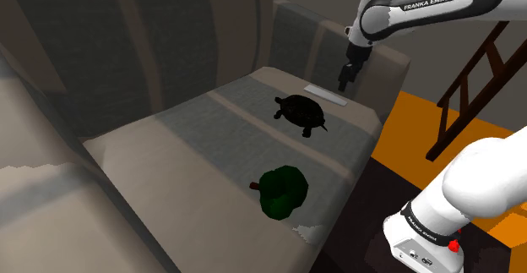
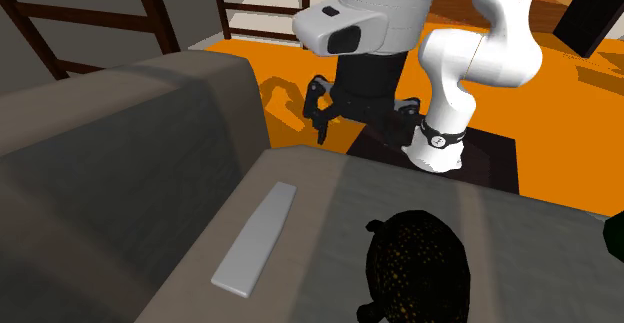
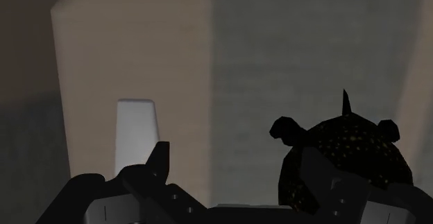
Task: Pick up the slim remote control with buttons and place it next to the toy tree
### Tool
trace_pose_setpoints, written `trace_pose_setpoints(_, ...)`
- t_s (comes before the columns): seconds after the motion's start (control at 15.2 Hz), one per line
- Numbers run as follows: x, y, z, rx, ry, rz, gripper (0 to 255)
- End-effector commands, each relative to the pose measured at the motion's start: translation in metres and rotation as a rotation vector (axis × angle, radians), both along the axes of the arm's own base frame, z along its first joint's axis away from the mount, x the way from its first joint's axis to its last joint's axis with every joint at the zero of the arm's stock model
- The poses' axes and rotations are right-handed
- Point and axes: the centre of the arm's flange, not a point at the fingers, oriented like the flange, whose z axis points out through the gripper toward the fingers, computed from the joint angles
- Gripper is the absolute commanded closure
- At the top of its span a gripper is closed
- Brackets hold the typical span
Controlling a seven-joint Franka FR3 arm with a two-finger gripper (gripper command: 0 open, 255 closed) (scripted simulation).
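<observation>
Plainly, the slim remote control (image 2: 255, 239), drawn as a smooth pale grey slab, lies flat on the sofa seat (image 1: 194, 136), close along the foot of the far arm and lengthwise to it. The black gripper (image 1: 344, 81) hangs above the end of the remote nearest the seat's front edge, fingers pointing down and spread apart with nothing between them; it is clear of the remote and of the cushion. In the wrist view the two fingers (image 3: 161, 161) stand well apart, the remote showing past one of them and a dark toy turtle (image 3: 343, 153) past the other. The turtle sits on the seat just beside the remote, and its shell seems flecked with small yellow specks, though the dim light makes that hard to be sure of. The green toy tree (image 1: 281, 191) lies on its side near the front edge of the seat, well apart from the remote, with the turtle between the two. "FRANKA EMIKA" (image 1: 426, 2) is printed in dark capitals on the white upper arm, and the same words ring a black band low on the arm by the stand. Beyond the sofa, the orange floor (image 1: 422, 136) carries a brown wooden ladder frame (image 1: 473, 85).
</observation>
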Motion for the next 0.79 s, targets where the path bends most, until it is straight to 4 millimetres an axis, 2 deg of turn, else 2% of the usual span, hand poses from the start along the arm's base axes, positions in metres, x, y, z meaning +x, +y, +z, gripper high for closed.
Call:
trace_pose_setpoints(0.0, 0.017, -0.017, -0.015, 0.01, -0.002, 0.006, 0)
trace_pose_setpoints(0.73, 0.107, -0.107, -0.094, 0.072, -0.007, 0.033, 0)
